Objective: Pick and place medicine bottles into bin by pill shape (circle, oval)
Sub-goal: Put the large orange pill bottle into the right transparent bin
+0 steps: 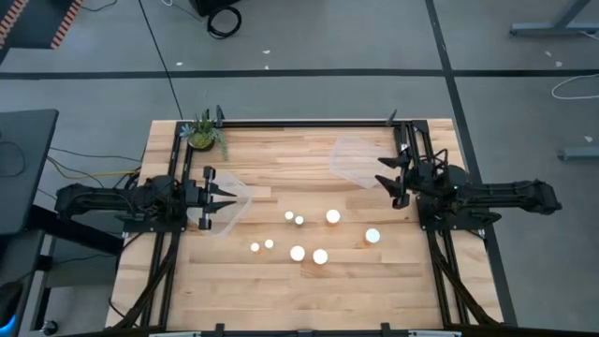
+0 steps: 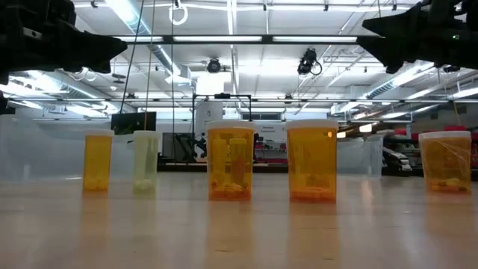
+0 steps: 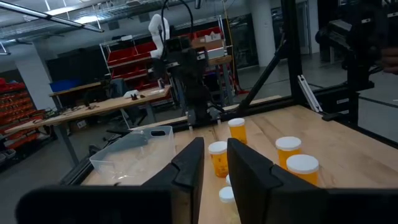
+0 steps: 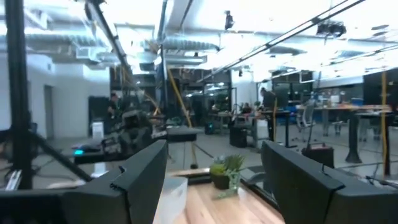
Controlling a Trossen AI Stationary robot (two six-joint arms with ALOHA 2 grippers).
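Observation:
Several medicine bottles with white caps stand upright on their bases in a loose group mid-table. In the low view they show orange bodies, and they also show in the left wrist view. My left gripper is open by a narrow gap. It hovers over a clear bin at the table's left, pointing toward the bottles. My right gripper is partly open and empty at the table's right, beside a second clear bin.
A small green potted plant stands at the table's far left corner. Dark frame rails run along the table's left and right sides. The second clear bin also shows in the left wrist view.

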